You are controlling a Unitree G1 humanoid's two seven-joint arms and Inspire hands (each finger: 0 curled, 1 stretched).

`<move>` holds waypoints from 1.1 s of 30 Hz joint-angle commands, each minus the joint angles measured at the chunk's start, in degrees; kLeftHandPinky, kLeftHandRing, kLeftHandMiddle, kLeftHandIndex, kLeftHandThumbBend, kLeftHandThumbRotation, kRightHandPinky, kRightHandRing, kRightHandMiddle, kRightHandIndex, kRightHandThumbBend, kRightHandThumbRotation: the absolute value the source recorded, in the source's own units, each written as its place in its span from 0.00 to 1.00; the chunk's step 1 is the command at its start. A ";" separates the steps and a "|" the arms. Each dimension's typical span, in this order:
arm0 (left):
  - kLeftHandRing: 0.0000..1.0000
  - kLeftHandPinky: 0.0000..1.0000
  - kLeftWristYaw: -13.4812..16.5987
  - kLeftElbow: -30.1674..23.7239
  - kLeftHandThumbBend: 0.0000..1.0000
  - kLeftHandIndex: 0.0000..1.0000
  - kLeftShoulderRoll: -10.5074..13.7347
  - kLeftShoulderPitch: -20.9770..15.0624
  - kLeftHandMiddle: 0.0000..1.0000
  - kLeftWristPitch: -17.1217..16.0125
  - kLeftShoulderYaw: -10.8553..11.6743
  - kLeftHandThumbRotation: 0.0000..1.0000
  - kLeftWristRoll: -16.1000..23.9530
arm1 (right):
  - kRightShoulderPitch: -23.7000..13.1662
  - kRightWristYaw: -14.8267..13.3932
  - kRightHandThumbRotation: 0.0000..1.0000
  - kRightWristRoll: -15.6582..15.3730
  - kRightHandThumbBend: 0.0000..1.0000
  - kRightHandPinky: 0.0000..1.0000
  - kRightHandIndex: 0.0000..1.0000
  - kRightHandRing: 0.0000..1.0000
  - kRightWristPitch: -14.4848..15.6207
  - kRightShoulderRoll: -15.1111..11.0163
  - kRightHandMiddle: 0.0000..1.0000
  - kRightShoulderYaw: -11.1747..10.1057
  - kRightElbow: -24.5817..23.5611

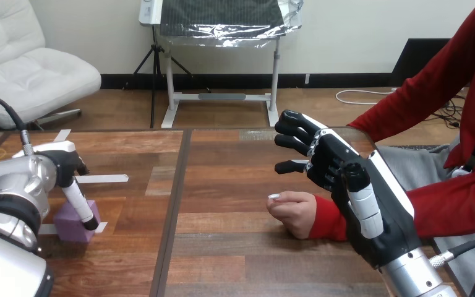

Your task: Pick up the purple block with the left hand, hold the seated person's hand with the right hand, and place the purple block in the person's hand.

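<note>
- Table [222, 260]: wooden, lying under both hands.
- Right hand [331, 164]: fingers spread and straight, holding nothing. It hangs just above the person's hand, apparently poised to take hold.
- Left hand [68, 166]: down on the block; whether it grips cannot be told.
- Person's hand [294, 213]: loosely closed, resting below the right hand, not offered palm-up.
- Purple block [68, 226]: on the table under the left hand, touching it, well apart from the right hand.

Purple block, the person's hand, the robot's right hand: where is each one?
purple block [67, 228]: head view, on its front face.
person's hand [292, 214]: head view, on the middle of the fist.
right hand [334, 166]: head view, on its black middle.
</note>
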 commanded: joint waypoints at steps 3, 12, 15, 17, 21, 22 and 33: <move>0.94 0.84 -0.50 -1.17 0.99 0.90 1.44 -4.97 0.93 -0.24 -2.11 0.11 1.97 | -2.27 0.30 1.00 0.64 0.93 0.70 0.87 0.87 -0.24 -0.65 0.88 -0.46 -1.49; 0.92 0.76 -2.44 -0.81 1.00 0.91 1.49 -5.22 0.93 -0.67 -2.65 0.12 2.25 | -2.27 0.22 1.00 0.45 0.92 0.70 0.87 0.87 -0.38 -0.52 0.88 -0.49 -1.43; 0.90 0.74 -3.21 -0.77 0.99 0.91 1.45 -5.32 0.92 -0.61 -2.73 0.12 2.18 | -2.21 0.18 1.00 0.47 0.92 0.70 0.87 0.87 -0.16 -0.52 0.88 -0.47 -1.60; 0.89 0.72 -3.66 -0.83 0.99 0.91 1.42 -5.40 0.92 -0.46 -2.68 0.13 2.07 | -2.19 0.23 1.00 0.57 0.92 0.70 0.87 0.87 -0.04 -0.53 0.88 -0.46 -1.65; 0.88 0.70 -4.48 -0.94 1.00 0.92 1.37 -5.29 0.92 -0.30 -1.91 0.12 1.23 | -2.17 0.39 1.00 0.78 0.93 0.70 0.87 0.87 0.01 -0.55 0.88 -0.46 -1.61; 0.87 0.70 -4.62 -0.94 1.00 0.92 1.37 -5.24 0.91 -0.27 -1.72 0.12 1.03 | -2.14 0.35 1.00 0.74 0.93 0.70 0.87 0.87 -0.02 -0.53 0.88 -0.46 -1.63; 0.85 0.68 -6.25 -1.14 0.95 0.93 1.44 -5.13 0.91 -0.64 -1.40 0.10 0.11 | -2.16 0.10 1.00 0.25 0.93 0.71 0.87 0.87 -0.25 -0.51 0.88 -0.49 -1.58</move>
